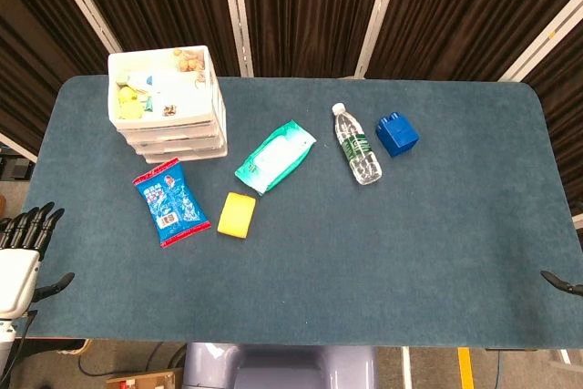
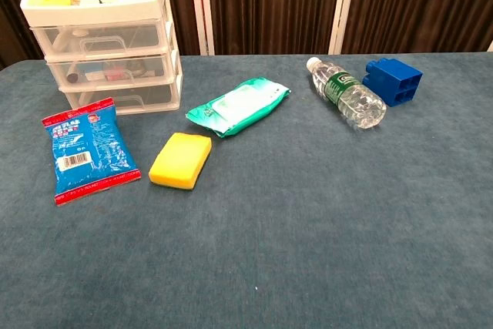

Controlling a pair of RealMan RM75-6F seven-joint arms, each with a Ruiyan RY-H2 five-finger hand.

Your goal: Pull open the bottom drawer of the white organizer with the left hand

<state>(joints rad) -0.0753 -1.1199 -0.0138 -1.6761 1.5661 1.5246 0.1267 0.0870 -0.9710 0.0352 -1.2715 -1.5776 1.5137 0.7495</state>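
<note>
The white organizer (image 1: 168,102) stands at the far left of the blue table, three clear drawers under an open top tray of small items. In the chest view its bottom drawer (image 2: 123,96) sits pushed in, flush with the two above it. My left hand (image 1: 23,248) hovers off the table's near left edge, well short of the organizer, its dark fingers (image 1: 29,225) stretched out and holding nothing. Of my right hand only a dark tip (image 1: 562,281) shows at the right edge. Neither hand appears in the chest view.
A blue snack packet (image 2: 88,148) lies just in front of the bottom drawer. A yellow sponge (image 2: 181,159) and a green wipes pack (image 2: 239,105) lie to its right. Farther right are a lying water bottle (image 2: 347,94) and a blue block (image 2: 394,80).
</note>
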